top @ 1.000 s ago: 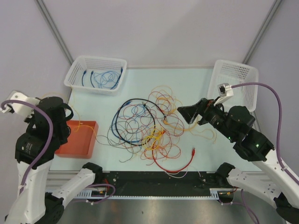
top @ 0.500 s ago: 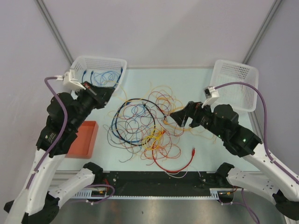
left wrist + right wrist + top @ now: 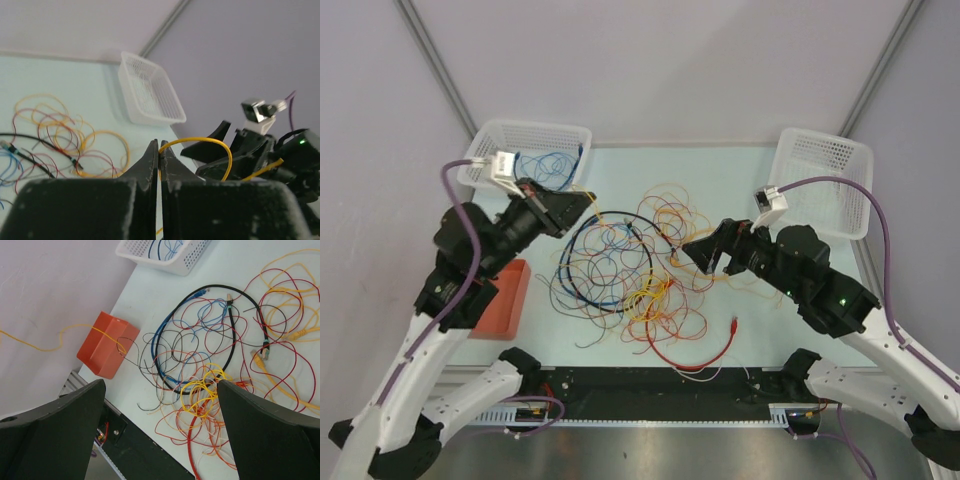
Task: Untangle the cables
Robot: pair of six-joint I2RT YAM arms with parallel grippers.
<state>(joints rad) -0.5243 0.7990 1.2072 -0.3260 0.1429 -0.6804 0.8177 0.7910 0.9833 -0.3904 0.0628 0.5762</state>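
Observation:
The cables (image 3: 640, 265) lie in a tangled pile mid-table: thin red, orange, yellow, blue and black wires, a thicker black loop (image 3: 578, 240) and a red cable (image 3: 705, 357) at the front. My left gripper (image 3: 582, 203) hovers over the pile's left back edge. In the left wrist view it (image 3: 159, 145) is shut on a thin yellow wire (image 3: 220, 145) that arcs out to the right. My right gripper (image 3: 698, 250) is open and empty above the pile's right side; in the right wrist view (image 3: 161, 390) the pile (image 3: 210, 365) lies between its fingers.
A white basket (image 3: 532, 126) holding blue cables stands at the back left, and another white basket (image 3: 825, 137) at the back right. An orange bin (image 3: 505, 295) sits at the left edge, with a yellow wire (image 3: 60, 340) running over it.
My left arm swung from the table's left side in over the pile's back left, carrying the yellow wire. My right gripper shifted a little left toward the pile.

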